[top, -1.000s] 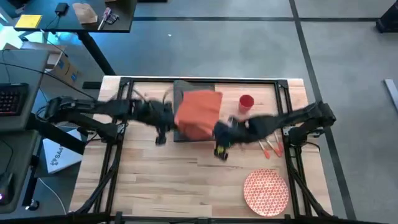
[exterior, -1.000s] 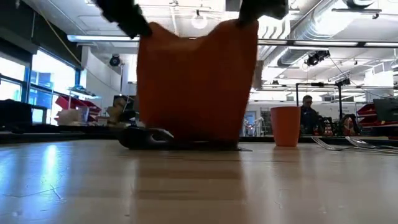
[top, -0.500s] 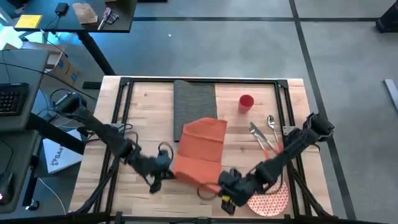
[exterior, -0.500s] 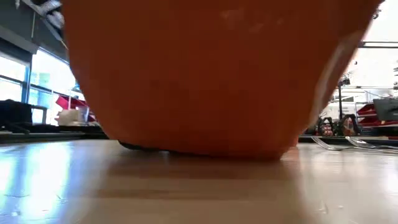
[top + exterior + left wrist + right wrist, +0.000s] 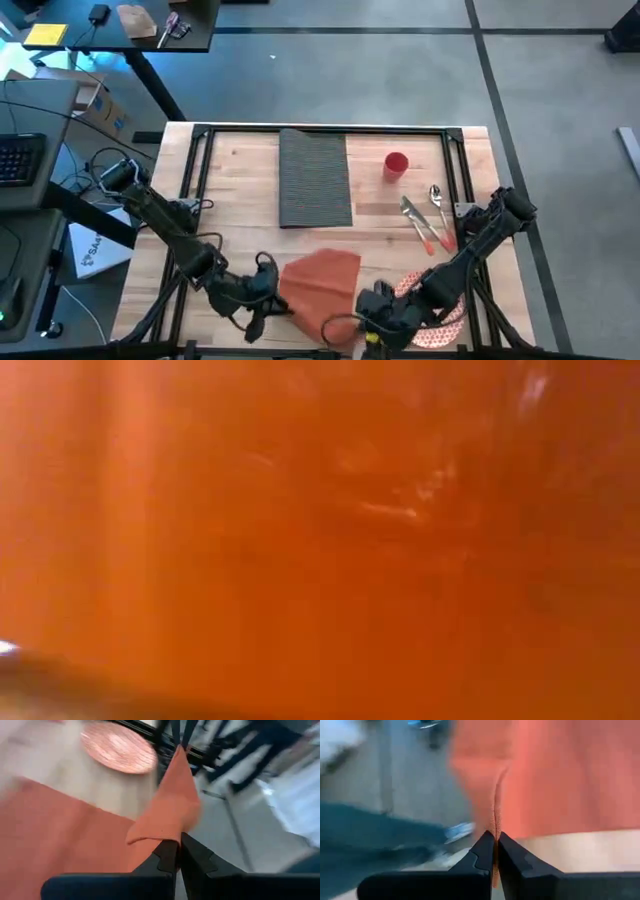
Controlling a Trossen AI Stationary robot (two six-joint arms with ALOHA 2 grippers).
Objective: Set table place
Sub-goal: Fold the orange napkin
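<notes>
The left end effector (image 5: 268,300) was clamped on one corner of the orange napkin (image 5: 320,290), its fingers (image 5: 167,860) pressed together with the cloth pinched between them. The right end effector (image 5: 368,322) gripped another corner in the same way, fingers (image 5: 485,851) closed on the fabric edge. Both were low at the near edge of the table (image 5: 240,230), with the napkin spread between them and filling the low view. The red-and-white plate (image 5: 445,320) lay just beside the napkin, partly under the right arm. The grey placemat (image 5: 314,178) lay bare toward the far side, the red cup (image 5: 396,165) beside it, and the fork and spoon (image 5: 428,205) with the orange-handled utensil (image 5: 436,238) near the right edge.
</notes>
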